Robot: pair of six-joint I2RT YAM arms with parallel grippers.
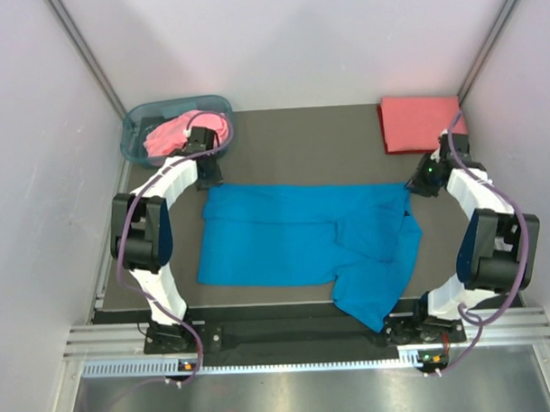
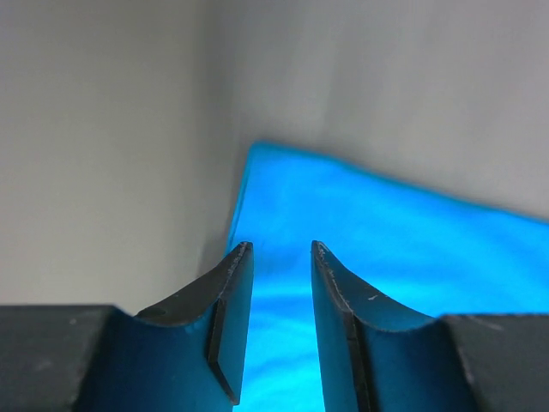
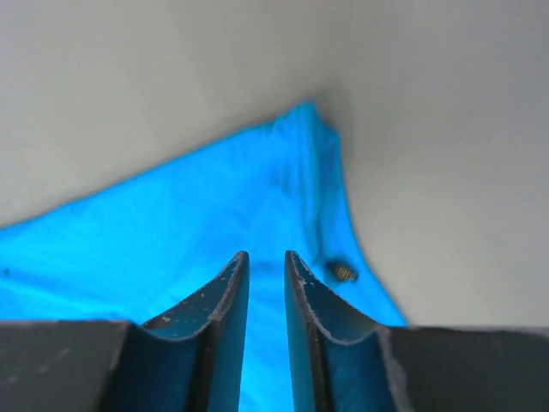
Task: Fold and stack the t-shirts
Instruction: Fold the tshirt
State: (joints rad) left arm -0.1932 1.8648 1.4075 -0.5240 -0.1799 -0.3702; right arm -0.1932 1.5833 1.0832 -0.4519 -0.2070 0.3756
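A translucent blue-grey basket (image 1: 134, 141) sat on the far-left corner of the dark table (image 1: 300, 142). A silver metal rail (image 1: 99, 341) ran along the table's near edge.

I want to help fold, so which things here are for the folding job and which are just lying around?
For the job: blue shirt, spread out; red shirt, folded; pink shirt, bunched up.
Just lying about: basket, holding the pink shirt.
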